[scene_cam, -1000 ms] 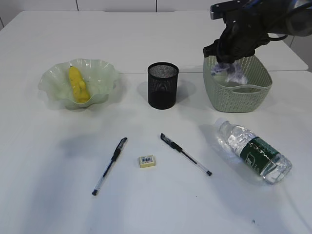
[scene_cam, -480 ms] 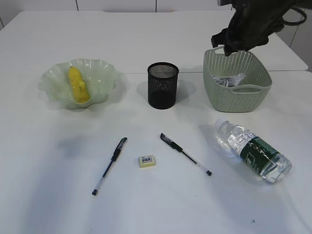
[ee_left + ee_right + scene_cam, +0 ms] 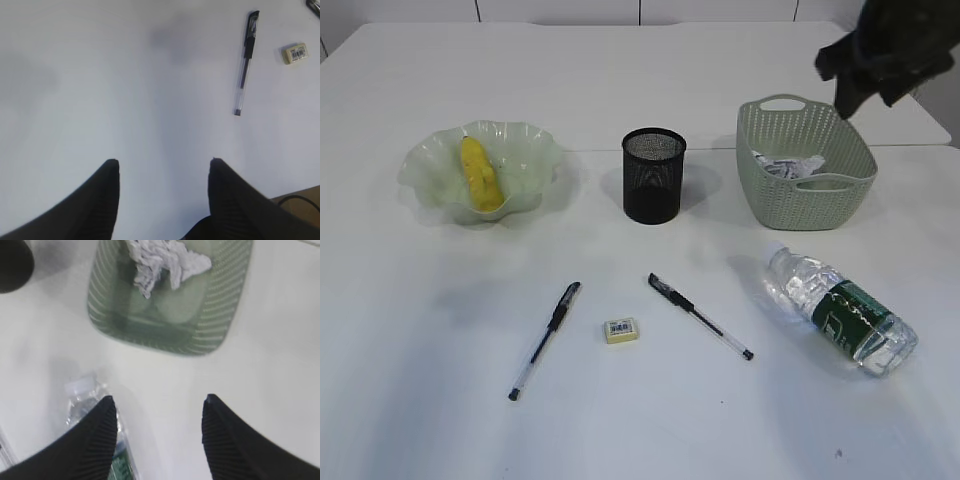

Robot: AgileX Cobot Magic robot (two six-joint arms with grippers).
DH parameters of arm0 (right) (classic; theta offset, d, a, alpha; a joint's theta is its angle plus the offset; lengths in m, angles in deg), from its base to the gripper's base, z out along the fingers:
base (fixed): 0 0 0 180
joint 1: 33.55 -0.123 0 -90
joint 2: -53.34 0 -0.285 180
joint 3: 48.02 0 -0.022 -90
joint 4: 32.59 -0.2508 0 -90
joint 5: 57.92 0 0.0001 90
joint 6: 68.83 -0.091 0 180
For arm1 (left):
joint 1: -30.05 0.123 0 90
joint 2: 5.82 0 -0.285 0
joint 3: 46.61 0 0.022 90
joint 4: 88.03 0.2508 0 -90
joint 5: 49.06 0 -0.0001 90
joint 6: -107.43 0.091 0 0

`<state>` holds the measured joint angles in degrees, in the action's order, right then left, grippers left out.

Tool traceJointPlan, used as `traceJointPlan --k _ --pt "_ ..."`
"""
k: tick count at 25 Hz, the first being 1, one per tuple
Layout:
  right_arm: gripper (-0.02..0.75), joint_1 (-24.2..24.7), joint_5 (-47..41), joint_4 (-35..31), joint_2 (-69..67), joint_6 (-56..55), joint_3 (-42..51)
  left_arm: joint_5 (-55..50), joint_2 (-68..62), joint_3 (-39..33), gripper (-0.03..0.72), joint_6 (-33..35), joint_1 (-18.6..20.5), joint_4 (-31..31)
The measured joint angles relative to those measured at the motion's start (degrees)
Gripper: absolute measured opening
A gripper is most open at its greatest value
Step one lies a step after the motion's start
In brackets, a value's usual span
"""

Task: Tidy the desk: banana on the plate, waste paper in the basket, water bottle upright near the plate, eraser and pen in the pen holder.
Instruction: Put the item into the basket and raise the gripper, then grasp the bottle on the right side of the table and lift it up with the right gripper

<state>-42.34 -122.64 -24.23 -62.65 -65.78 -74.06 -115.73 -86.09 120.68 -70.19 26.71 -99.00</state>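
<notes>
- Right gripper [image 3: 157, 415]: jaws apart, empty, above the basket [image 3: 840, 205].
- Left gripper [image 3: 164, 172]: jaws apart, empty.
- Waste paper [image 3: 795, 165]: inside the basket.
- Water bottle [image 3: 840, 310]: lying flat.

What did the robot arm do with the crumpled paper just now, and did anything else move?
The right end effector let the waste paper drop into the basket, then rose up and away to the right, open and empty. The banana, pens, eraser and water bottle stayed put.
</notes>
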Motion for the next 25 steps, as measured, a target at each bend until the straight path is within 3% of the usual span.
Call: traceJointPlan --k 8,11,17,25 --pt "0.409 5.7 -0.7 -0.6 13.1 3.3 16.4 -1.0 0.0 0.0 0.403 0.0 0.0 0.0" --pt "0.409 5.8 -0.8 -5.2 15.7 6.0 20.3 -1.1 0.0 0.0 0.403 0.0 0.0 -0.1" --pt "0.409 5.8 -0.9 -16.1 15.9 10.5 22.5 -1.5 0.0 0.0 0.403 0.0 0.0 -0.1" --pt "0.409 3.2 -1.5 -15.5 12.3 12.0 22.5 -1.5 0.0 0.0 0.403 0.0 0.0 -0.1"
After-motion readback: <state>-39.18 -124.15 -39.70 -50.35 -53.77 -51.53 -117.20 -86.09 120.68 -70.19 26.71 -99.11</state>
